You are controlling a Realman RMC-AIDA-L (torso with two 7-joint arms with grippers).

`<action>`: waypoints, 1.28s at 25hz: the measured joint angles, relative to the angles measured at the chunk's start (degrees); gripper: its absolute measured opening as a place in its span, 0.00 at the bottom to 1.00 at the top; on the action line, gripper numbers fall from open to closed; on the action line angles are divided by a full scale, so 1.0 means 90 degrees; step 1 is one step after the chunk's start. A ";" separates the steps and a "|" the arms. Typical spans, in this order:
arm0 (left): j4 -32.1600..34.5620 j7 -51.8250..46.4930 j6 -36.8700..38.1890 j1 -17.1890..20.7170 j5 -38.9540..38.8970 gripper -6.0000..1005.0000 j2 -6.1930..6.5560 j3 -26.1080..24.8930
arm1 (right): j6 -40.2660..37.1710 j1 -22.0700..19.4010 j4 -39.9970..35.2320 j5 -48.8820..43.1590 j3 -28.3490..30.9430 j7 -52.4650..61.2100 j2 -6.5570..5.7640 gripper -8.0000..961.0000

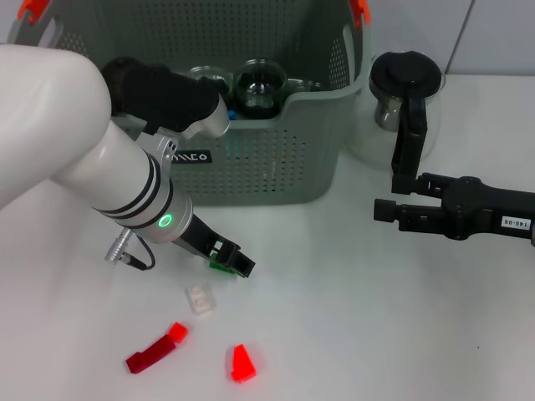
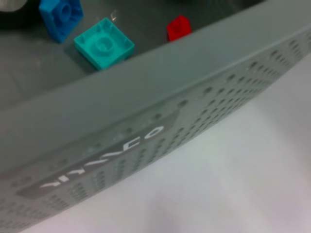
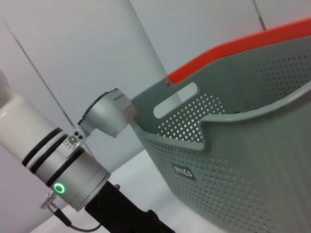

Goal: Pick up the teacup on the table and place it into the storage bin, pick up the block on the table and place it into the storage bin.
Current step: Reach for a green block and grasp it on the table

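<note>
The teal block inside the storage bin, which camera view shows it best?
The left wrist view: the teal block lies in plain sight on the floor of the storage bin. In the head view the left arm hides that spot, and the right wrist view shows only the bin's walls.

Storage bin [image 1: 276, 159]: matt grey perforated plastic, orange plastic clips [image 1: 359, 10]. Jug [image 1: 393, 104], right: clear glossy glass, black lid. Table [image 1: 376, 317]: smooth matt white. Near blocks: glossy red plastic [image 1: 242, 364], translucent white [image 1: 200, 298]. Left arm [image 1: 100, 159]: glossy white shell, brushed metal joint.
</note>
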 joint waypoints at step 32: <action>-0.0414 -0.0003 -0.0071 -0.0264 -0.0077 0.74 0.0010 -0.0011 | 0.0004 -0.0017 0.0000 0.0001 0.0000 -0.0001 -0.0010 0.92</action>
